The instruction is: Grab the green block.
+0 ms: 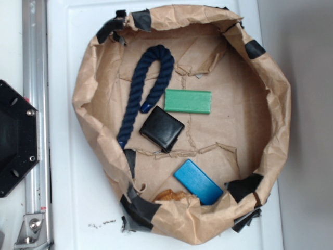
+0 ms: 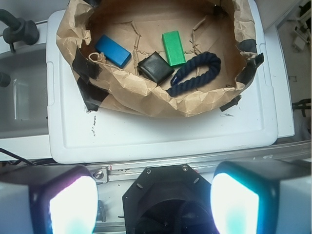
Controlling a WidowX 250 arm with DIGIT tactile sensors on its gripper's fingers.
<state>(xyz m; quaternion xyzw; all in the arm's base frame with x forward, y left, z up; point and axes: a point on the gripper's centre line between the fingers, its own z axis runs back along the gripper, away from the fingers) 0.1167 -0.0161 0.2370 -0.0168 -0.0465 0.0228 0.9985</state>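
Lying flat on crinkled brown paper (image 1: 234, 104), matte green block (image 1: 188, 101), rectangular.

White tabletop (image 1: 67, 172) with metal rail (image 1: 35, 104) along one edge, under even light.

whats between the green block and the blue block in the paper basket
In the exterior view, the stretch between the green block and the blue block is bare torn brown paper. The black wallet sits just beside that line, not on it.
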